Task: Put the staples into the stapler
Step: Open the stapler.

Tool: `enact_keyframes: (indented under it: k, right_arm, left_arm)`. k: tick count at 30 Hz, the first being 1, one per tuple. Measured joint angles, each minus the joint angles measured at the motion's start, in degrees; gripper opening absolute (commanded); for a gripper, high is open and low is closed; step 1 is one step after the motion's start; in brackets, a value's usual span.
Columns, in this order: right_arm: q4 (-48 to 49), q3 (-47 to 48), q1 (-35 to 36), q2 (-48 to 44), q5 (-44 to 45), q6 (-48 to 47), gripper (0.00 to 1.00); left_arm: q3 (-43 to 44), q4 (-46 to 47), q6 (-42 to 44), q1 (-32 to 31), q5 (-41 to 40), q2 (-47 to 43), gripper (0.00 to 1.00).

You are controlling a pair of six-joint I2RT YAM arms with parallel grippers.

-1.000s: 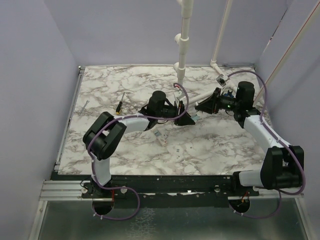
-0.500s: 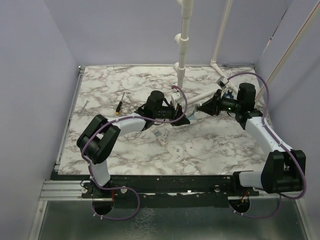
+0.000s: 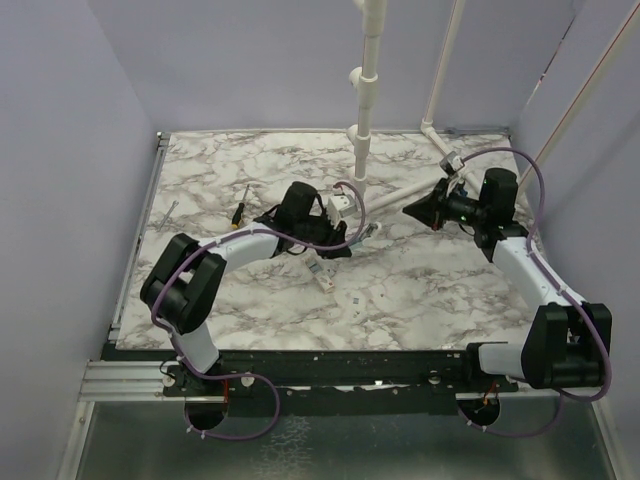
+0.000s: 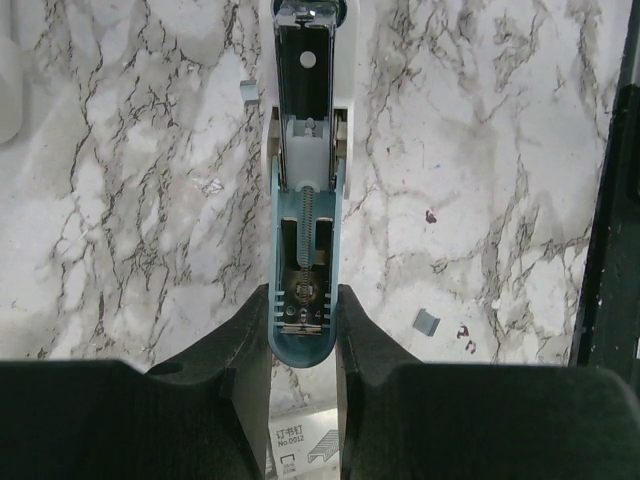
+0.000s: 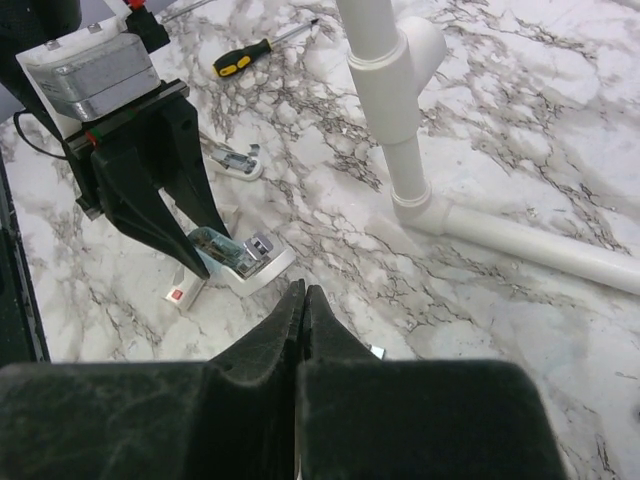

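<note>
stapler (image 4: 305,170): teal rear end pinched in the partly closed left gripper (image 4: 303,312); long axis straight out from it, channel open | right gripper (image 5: 301,296): jaws pressed together, nothing seen held, off beyond the stapler's free front end, not touching | staples: strip not made out

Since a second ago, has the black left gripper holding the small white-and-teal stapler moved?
Yes: left gripper slid left, from the upright white pipe toward the yellow-handled screwdriver.

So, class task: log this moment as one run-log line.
left gripper: shut on small white-and-teal plastic stapler, lid open | right gripper: shut, empty
</note>
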Motion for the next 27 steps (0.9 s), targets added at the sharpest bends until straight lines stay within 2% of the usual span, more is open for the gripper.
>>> enact_keyframes:
  k: [2,6,16,22,27]
  right_arm:
    - [-0.15,-0.22,0.00,0.00,0.00,-1.11,0.02]
    - [-2.23,-0.28,0.00,0.00,-0.02,-4.26,0.12]
    - [-12.50,0.57,0.00,-0.07,2.38,-12.41,0.20]
    - [-16.81,1.84,-0.02,-0.09,2.75,-15.32,0.22]
    - [-18.95,1.88,-0.28,-0.17,2.78,-16.61,0.22]
  left_arm:
    - [1.29,-4.15,2.75,0.02,-0.96,-0.04,0.00]
    - [6.16,-13.90,9.29,-0.02,-4.11,-0.04,0.00]
    - [26.88,-43.12,30.64,-0.48,-19.26,6.58,0.00]
    - [31.85,-53.99,39.43,-1.81,-27.32,11.82,0.01]
    - [36.87,-58.60,44.33,-3.76,-31.10,15.67,0.03]
